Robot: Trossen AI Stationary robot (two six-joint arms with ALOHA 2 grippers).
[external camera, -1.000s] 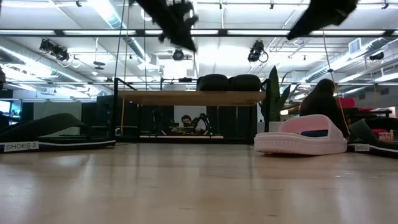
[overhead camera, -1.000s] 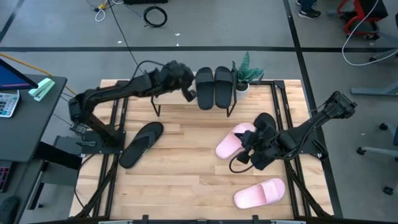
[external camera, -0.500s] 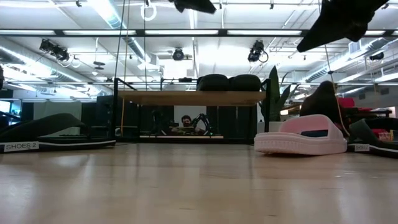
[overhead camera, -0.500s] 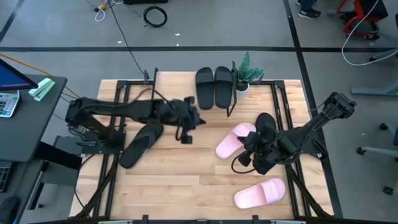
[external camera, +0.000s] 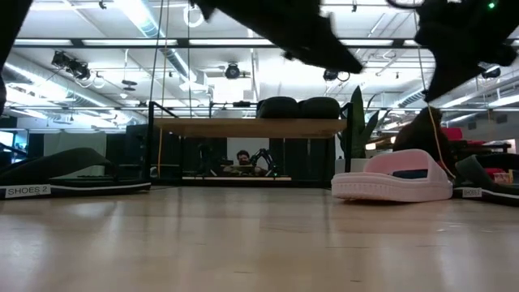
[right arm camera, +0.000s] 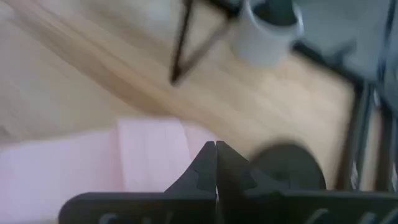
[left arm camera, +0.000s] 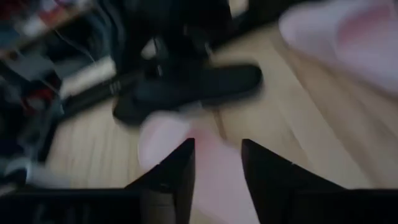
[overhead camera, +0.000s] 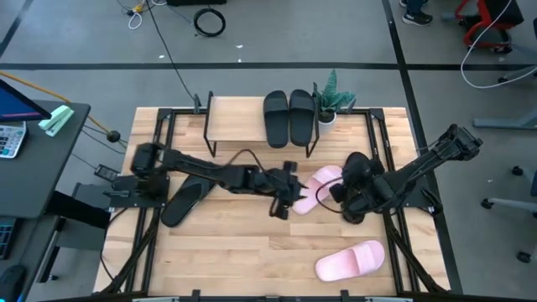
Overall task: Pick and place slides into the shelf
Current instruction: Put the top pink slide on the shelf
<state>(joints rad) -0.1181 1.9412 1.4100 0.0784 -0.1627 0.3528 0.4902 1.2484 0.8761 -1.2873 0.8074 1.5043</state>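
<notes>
left gripper [overhead camera: 284, 199] hangs fingers apart over the pink slide [overhead camera: 312, 189], which lies diagonal, heel end under it. right gripper [overhead camera: 351, 186] is pinched together, empty, just beside the slide's other end.

L arm stretched across mid-table, left gripper [overhead camera: 281, 195] fingers apart; right gripper [overhead camera: 329, 191] closed, empty.

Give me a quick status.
Left gripper open over pink slide. Right gripper shut, empty, beside it. Two black slides on shelf.
</notes>
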